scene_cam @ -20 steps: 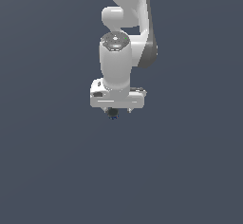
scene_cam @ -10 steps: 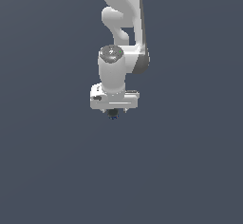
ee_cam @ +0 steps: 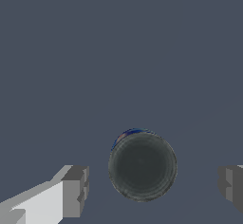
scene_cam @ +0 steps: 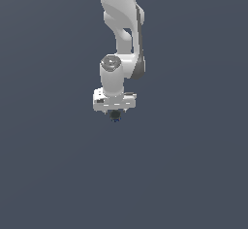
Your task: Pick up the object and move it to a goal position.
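Note:
The object is a small dark round item with a blue tint on one edge. In the wrist view it sits between my two grey fingertips, with a gap on each side. My white gripper is open around it and touches it on neither side. In the exterior view the object shows as a tiny blackish speck just under the gripper, which points straight down. Whether the object rests on a surface cannot be told.
A plain, even dark grey-blue background fills both views. The white arm rises from the gripper to the top edge of the exterior view. No goal marker shows.
The upper arm links have swung towards the exterior view's left and the wrist has turned. The gripper has shifted only slightly to the exterior view's left, with the dark speck still under it.

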You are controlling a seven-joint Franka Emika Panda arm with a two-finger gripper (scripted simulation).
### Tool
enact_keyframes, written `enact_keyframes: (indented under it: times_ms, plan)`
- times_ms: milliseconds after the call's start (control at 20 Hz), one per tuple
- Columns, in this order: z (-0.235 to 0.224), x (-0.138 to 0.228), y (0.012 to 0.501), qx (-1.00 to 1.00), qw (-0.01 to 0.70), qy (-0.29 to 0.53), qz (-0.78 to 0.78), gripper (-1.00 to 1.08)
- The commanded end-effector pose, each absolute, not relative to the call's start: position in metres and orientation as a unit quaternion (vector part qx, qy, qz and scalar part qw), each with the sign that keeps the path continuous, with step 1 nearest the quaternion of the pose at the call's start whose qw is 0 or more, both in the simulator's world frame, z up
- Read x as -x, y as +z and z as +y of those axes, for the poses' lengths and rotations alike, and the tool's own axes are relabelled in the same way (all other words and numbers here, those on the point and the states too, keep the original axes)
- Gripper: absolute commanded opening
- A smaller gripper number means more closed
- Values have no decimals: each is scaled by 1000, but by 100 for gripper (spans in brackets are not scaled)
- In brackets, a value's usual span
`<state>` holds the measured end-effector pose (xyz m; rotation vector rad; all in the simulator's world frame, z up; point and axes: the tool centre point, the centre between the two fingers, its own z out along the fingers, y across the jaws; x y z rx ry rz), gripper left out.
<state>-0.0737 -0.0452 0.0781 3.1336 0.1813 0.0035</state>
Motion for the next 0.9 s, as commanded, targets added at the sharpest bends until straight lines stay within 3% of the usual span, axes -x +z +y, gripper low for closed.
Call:
enact_keyframes:
  times_ms: [0,850]
  plan:
    - [-47,82,71,-998,1,1,65,100]
    - [-48,91,36,-998,0,0,70,100]
